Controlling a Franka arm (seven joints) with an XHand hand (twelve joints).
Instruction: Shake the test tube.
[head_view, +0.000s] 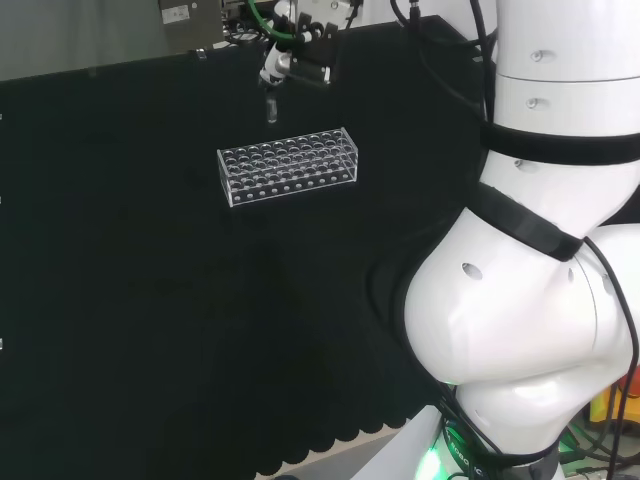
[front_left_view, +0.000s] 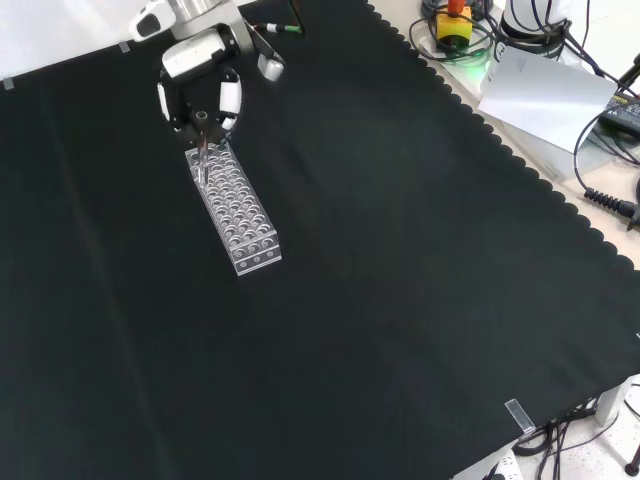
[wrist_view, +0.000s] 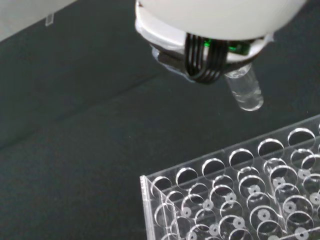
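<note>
arm (head_view: 520, 300): big rounded glossy white links, parted by black bands, small round screw holes dotted on them | hand (front_left_view: 200, 90): white shells set on black parts | cables (wrist_view: 202, 60): black bundle with a green one, run beneath the white palm

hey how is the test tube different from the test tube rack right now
The test tube is a single round tube; the test tube rack is a long box with rows of holes. The test tube hangs in the air, held by the robot hand; the rack rests on the black cloth. The tube points down; the rack lies flat. Both are clear.
</note>
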